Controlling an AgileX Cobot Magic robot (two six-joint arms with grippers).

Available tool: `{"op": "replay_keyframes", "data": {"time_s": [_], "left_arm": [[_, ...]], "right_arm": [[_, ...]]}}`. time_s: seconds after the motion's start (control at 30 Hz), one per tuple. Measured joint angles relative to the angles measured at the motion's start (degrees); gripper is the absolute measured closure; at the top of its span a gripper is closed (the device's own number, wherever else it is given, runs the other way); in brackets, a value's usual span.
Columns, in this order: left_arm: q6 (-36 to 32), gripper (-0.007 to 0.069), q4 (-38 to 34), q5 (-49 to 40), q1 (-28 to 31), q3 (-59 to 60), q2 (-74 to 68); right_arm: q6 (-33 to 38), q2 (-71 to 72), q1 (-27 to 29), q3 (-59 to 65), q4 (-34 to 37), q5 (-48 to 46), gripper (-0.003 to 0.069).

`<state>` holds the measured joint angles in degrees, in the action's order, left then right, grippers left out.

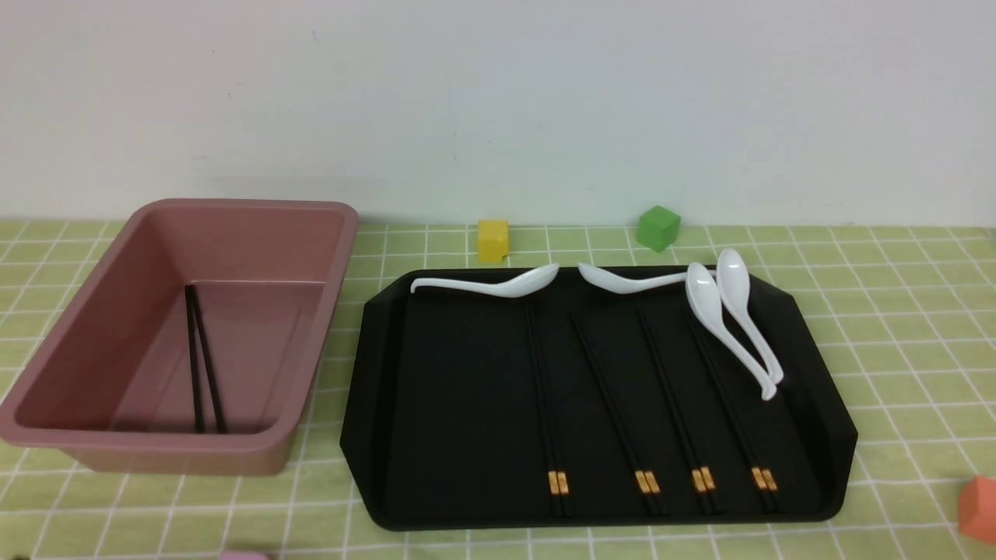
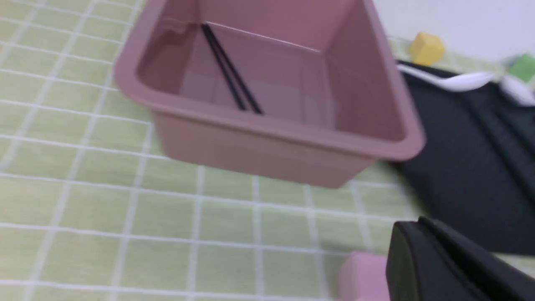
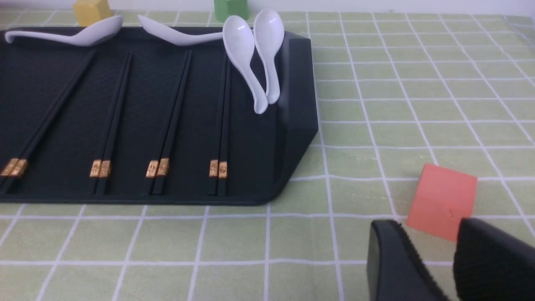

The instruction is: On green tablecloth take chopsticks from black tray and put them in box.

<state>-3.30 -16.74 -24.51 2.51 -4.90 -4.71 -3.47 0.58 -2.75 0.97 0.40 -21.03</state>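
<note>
The plain black chopsticks [image 1: 204, 365] lie inside the dusty-pink box [image 1: 78, 327] on the left of the green tablecloth [image 1: 895, 311]. They also show in the left wrist view [image 2: 230, 73], leaning on the floor of the box [image 2: 259, 154]. The black tray [image 1: 451, 389] sits right of the box and holds only gold-banded pairs and spoons. Neither gripper shows in the front view. My left gripper [image 2: 413, 223] is shut and empty, well above the cloth near the box's front corner. My right gripper [image 3: 430, 234] is open and empty, over the cloth right of the tray [image 3: 150, 83].
Several gold-banded chopstick pairs [image 1: 622, 404] and white spoons [image 1: 498, 284] lie in the tray. A yellow cube [image 1: 492, 239] and a green cube [image 1: 658, 227] stand behind it. An orange cube [image 3: 443, 200] sits just beyond my right gripper. A pink block [image 2: 361, 276] lies beside my left gripper.
</note>
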Motion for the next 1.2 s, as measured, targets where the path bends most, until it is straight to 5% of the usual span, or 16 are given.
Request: {"op": "replay_keyframes", "data": {"time_s": [0.47, 1.2], "left_arm": [[14.6, 0.0634, 11.8, 1.5, -7.9, 6.6, 5.4], [15.2, 0.0633, 12.1, 1.6, -7.9, 6.6, 5.4]], "right_arm": [[0.0, 0.0, 0.0, 0.0, 0.0, 0.0, 0.0419], [0.0, 0.0, 0.0, 0.0, 0.0, 0.0, 0.0419]]}}
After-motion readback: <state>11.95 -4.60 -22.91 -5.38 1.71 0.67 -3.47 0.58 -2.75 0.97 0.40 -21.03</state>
